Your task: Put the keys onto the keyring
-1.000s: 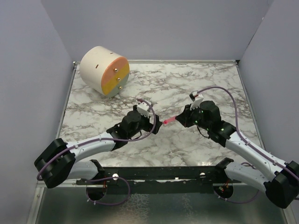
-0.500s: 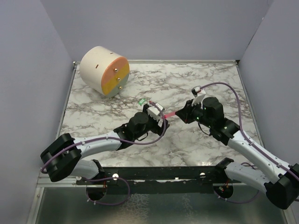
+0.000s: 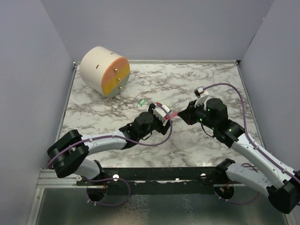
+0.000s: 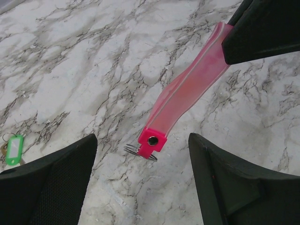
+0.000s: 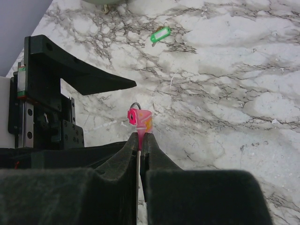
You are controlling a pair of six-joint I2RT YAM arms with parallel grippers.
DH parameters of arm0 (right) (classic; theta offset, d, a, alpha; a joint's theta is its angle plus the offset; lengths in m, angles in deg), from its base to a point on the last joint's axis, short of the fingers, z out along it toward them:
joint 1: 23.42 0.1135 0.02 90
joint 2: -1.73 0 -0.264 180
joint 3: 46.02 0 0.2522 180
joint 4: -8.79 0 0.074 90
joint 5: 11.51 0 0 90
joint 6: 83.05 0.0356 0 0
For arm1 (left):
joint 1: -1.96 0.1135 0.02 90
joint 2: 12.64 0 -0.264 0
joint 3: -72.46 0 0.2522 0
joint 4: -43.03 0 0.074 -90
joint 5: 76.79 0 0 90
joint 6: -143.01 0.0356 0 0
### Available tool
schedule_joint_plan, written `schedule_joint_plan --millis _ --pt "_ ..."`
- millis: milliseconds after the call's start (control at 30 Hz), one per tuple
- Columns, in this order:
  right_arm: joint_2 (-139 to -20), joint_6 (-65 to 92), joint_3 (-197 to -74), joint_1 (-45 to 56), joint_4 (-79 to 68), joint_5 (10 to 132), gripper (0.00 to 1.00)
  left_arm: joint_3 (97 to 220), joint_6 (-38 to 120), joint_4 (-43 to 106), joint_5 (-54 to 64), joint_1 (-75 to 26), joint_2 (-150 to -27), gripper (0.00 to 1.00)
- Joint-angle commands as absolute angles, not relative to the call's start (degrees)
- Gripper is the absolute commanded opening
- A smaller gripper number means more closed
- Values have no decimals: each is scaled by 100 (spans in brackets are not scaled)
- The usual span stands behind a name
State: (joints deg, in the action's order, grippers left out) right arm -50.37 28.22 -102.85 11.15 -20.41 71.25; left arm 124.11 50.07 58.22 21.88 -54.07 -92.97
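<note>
1 green key (image 3: pixel 141 101) at 11 o'clock of centre, 1 pink keyring (image 4: pixel 187 93) with 1 metal ring, 1 cream-orange cylinder (image 3: pixel 104 70) at 10 o'clock, 2 claws, left claw (image 3: pixel 165 114), right claw (image 3: pixel 179 116), 1 marble worktop (image 3: pixel 211 84)

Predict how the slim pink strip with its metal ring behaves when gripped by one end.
The slim pink plastic strip probably flexes: it curves visibly beyond the right end effector. Likely light: a pinch at one end holds it. Its thin silvery ring may swing.

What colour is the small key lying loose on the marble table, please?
The key is bright green, seen best in the right wrist view.
</note>
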Motion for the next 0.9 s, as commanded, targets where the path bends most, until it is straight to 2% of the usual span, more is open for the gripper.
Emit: schedule_joint_plan --millis 0,100,233,467,667,867 --pt "-4907 2738 -10478 1148 -2221 7081 1 12542 5238 6180 2303 -5454 -9367 78" --pt "-4866 2743 -10480 1148 -2239 7101 1 12534 5294 6221 2223 -5455 -9375 70" --pt "-4826 2754 -10492 1151 -2267 7162 1 12489 5288 6223 2193 -5455 -9338 69" --pt "-4774 2750 -10439 1148 -2298 7387 1 12096 5063 6386 2538 -5455 -8717 86" --pt "-4755 2642 -10357 1148 -2237 7457 1 11927 4540 6416 2531 -5348 -8227 91" --pt "-4641 2554 -10314 1148 -2169 7401 1 11950 3503 6416 1402 -4806 -8212 93"
